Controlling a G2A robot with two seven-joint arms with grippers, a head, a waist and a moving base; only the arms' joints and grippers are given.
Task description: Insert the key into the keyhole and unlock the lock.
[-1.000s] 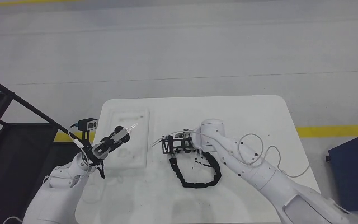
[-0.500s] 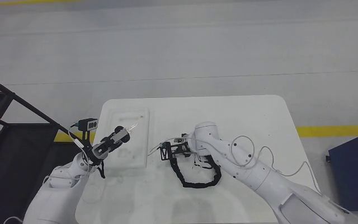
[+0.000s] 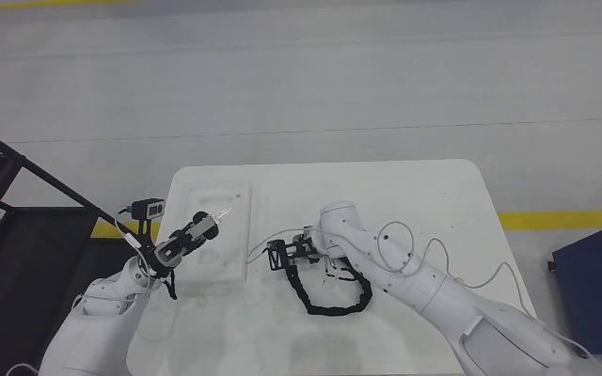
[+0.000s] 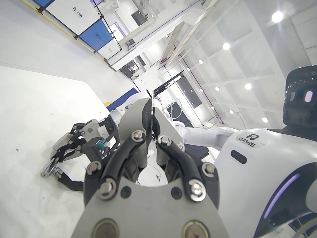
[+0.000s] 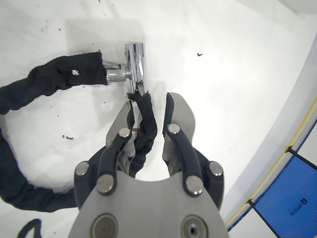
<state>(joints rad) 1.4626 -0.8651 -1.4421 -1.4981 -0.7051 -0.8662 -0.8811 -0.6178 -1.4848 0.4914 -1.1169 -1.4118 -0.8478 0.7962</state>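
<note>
The left arm (image 3: 122,291) is being held raised above the white rectangular tray (image 3: 230,265). The right arm (image 3: 404,273) is being extended low over the white table (image 3: 414,188).

One thin dark flat key (image 4: 149,125) is being clenched edge-on in the left gripper (image 4: 149,110).

The right gripper (image 5: 149,99) is being held partly released. One black fabric-sleeved chain (image 5: 49,77) is lying between its fingers, touching one pad (image 5: 129,115). One chrome cylindrical lock (image 5: 135,61) is lying on the table just ahead of it.
</note>
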